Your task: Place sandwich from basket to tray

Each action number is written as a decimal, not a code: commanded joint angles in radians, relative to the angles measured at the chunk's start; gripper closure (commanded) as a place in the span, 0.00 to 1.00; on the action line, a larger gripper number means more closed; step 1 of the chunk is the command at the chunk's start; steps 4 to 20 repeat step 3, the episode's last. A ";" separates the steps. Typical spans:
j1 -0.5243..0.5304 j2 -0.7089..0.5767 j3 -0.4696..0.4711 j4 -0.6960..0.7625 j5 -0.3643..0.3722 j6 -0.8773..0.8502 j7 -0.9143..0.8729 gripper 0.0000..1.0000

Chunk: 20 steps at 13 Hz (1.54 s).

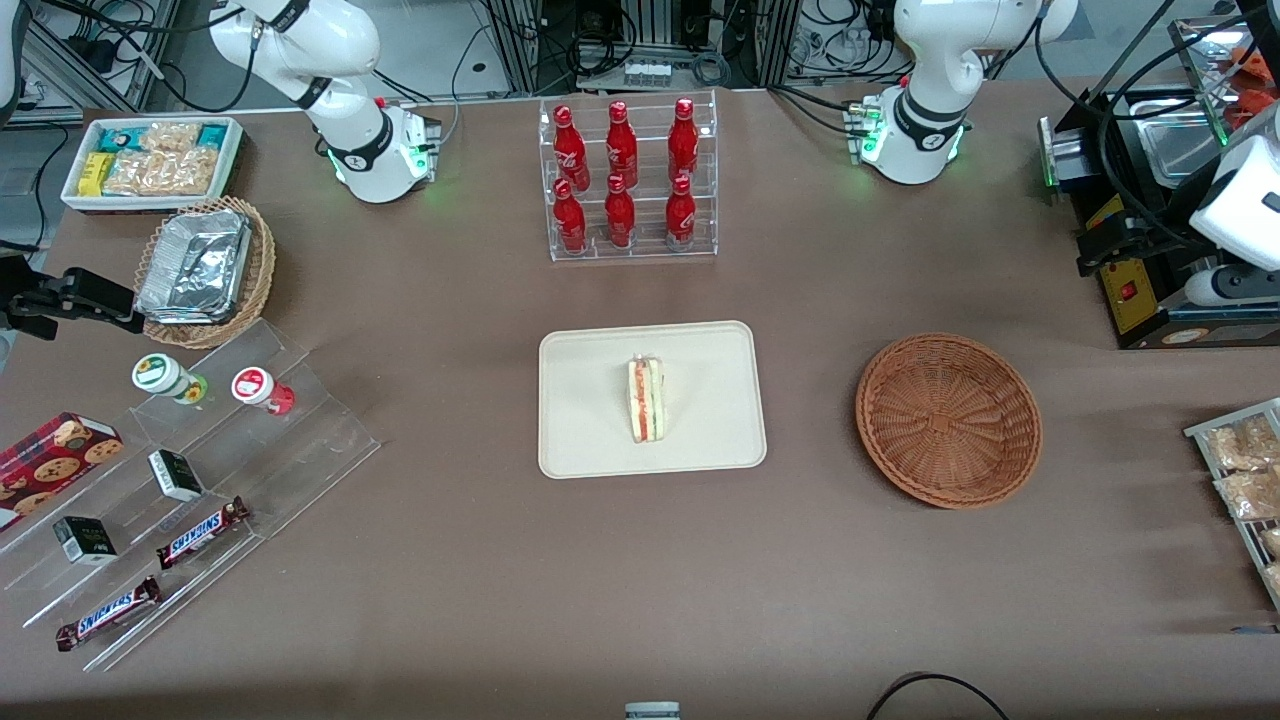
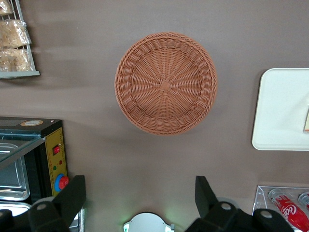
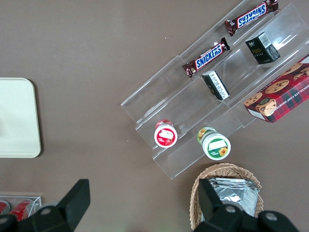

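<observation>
sandwich (image 1: pixel 645 399) standing on its edge mid tray (image 1: pixel 585 440), tray at table centre; basket (image 1: pixel 948 420) beside it toward working arm's end, nothing inside; gripper (image 2: pixel 139 203) above table beside basket, fingers spread wide, holding nothing

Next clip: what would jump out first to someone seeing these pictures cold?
The sandwich standing on the cream tray at mid-table, and beside it, toward the working arm's end, the reddish wicker basket with nothing in it. The left arm's tool hangs open above the table beside the basket. Farther from the camera stands a rack of red bottles.
</observation>
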<state>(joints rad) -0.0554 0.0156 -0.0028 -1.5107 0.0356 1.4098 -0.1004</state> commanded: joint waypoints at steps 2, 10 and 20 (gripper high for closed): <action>-0.009 0.020 0.007 0.029 -0.019 0.003 0.014 0.00; -0.009 0.020 0.007 0.027 -0.017 0.003 0.014 0.00; -0.009 0.020 0.007 0.027 -0.017 0.003 0.014 0.00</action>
